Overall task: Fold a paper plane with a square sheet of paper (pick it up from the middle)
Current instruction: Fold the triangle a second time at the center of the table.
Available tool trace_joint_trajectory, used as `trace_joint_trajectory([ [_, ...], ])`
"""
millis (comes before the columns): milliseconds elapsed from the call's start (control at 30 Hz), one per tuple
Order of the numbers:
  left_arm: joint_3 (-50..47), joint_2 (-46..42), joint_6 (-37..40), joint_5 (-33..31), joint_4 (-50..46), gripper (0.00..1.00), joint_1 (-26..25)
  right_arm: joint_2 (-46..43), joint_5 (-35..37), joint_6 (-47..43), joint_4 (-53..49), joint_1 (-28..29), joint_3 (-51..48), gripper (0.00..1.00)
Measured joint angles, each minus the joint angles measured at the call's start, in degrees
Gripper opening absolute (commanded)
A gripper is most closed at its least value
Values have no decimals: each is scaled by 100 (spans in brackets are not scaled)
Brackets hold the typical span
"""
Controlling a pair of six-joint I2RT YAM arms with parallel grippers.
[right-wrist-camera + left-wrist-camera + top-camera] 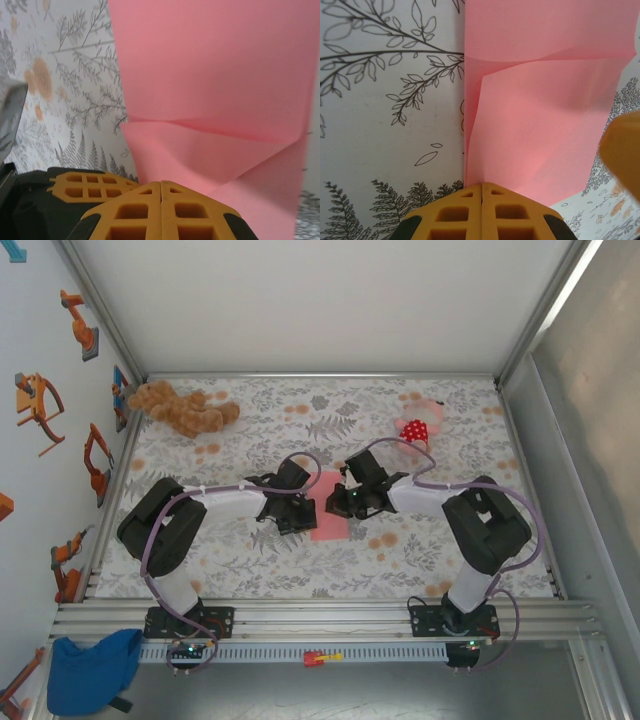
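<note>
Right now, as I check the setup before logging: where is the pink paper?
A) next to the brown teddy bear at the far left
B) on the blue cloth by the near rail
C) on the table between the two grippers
C: the top view shows the pink paper on the table, with the left gripper at one edge and the right gripper at the other.
</note>
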Motion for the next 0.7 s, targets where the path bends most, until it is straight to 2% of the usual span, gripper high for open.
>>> trace_joint_trajectory([
  [700,-2,0,-35,17,-2,0,2,466,-162,13,391,223,-61,0],
])
